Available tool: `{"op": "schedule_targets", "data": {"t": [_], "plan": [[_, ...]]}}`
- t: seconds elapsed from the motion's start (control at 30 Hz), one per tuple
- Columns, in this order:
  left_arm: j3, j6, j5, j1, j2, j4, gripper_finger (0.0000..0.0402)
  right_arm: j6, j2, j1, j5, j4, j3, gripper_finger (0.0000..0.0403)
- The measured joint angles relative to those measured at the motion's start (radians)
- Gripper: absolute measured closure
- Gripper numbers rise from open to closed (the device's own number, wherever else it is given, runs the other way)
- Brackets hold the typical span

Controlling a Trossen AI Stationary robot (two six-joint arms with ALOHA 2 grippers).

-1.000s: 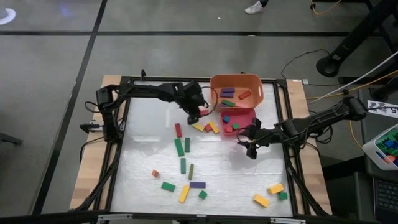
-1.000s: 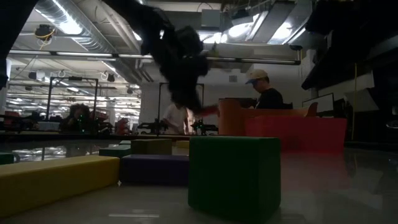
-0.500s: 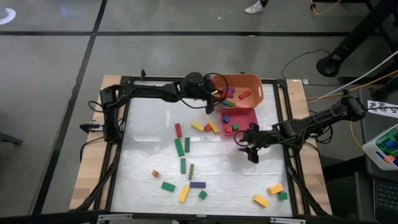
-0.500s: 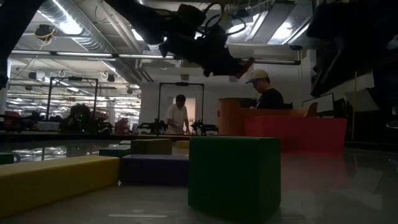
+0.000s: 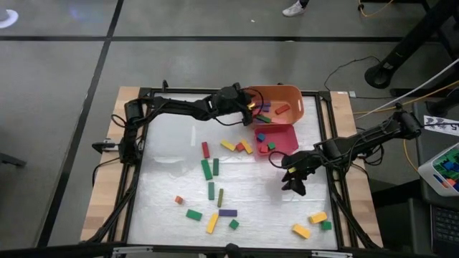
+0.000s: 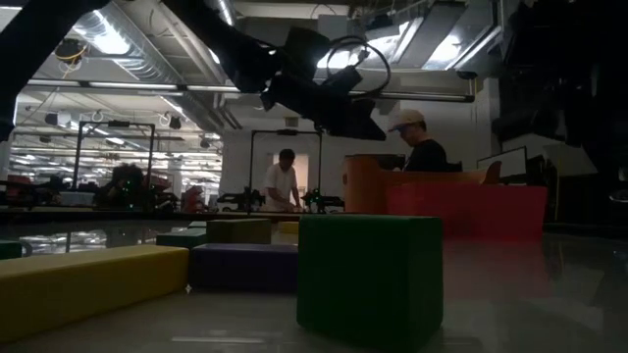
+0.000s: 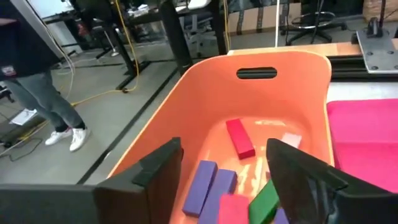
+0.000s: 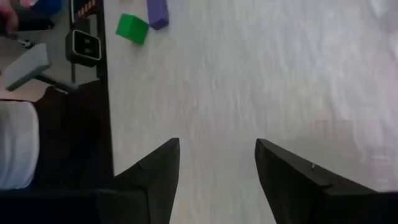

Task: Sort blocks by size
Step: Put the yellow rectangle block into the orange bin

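My left gripper (image 5: pixel 251 109) hangs open over the left rim of the orange bin (image 5: pixel 287 95), pointing nearly level into it, with nothing between its fingers (image 7: pixel 224 155). In the bin lie long blocks: a red bar (image 7: pixel 240 138), purple bars (image 7: pixel 199 186), a pink one (image 7: pixel 233 208) and a green one (image 7: pixel 264 202). The pink-red tray (image 5: pixel 281 147) holds little cubes. More blocks lie flat on the table, among them green bars (image 5: pixel 206 169) and yellow bars (image 5: pixel 246 146). My right gripper (image 5: pixel 294 188) is open above bare table (image 8: pixel 216 149).
Loose blocks lie at the near edge: a yellow bar (image 5: pixel 212 223), a purple bar (image 5: pixel 228 213), a green cube (image 5: pixel 234 224), and yellow and green ones (image 5: pixel 318 217) at the near right. In the low view the green cube (image 6: pixel 368 279) stands large. People stand beyond the table (image 6: pixel 417 147).
My left gripper has risen from the table beside the yellow bars and gone toward the far right, over the bin's rim, tipping from pointing down to nearly level. It has let go of a pink-red block, which is gone from its fingers. My right gripper has rolled at its wrist.
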Motion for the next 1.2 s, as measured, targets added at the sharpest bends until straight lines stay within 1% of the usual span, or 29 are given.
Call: {"op": "schedule_targets", "data": {"t": [0.1,0.2,0.3,0.53,0.7,0.77,0.87,1.03,1.2], "plan": [[0.0,0.0,0.0,-0.001,-0.005,-0.004,0.0168,0.046,0.0,0.039,0.001,0.001,0.0,0.0194],[0.0,-0.014,0.0,-0.009,-0.007,-0.003,0.0167,0.13,0.0,0.103,0.005,0.014,0.0,0.0194],[0.0,-0.037,0.0,-0.018,-0.007,-0.014,0.0171,0.231,0.0,0.189,0.059,0.046,0.0,0.0194],[0.0,-0.053,0.006,-0.051,-0.007,-0.042,0.0174,0.502,0.013,0.422,0.238,0.08,0.001,0.0194],[0.0,-0.051,0.007,-0.084,-0.007,-0.047,0.0174,0.69,0.067,0.557,0.288,0.084,0.001,0.0194],[0.0,-0.045,0.007,-0.097,-0.007,-0.047,0.0174,0.726,0.097,0.593,0.301,0.095,0.001,0.0194],[0.0,-0.045,0.007,-0.116,-0.008,-0.047,0.0174,0.73,0.149,0.632,0.317,0.127,0.005,0.0194],[0.0,-0.046,0.008,-0.143,-0.008,-0.047,0.0174,0.732,0.257,0.657,0.32,0.089,0.073,0.0194],[0.0,-0.045,0.007,-0.165,-0.008,-0.057,0.0174,0.733,0.369,0.657,0.305,0.031,0.154,0.0194]]}}
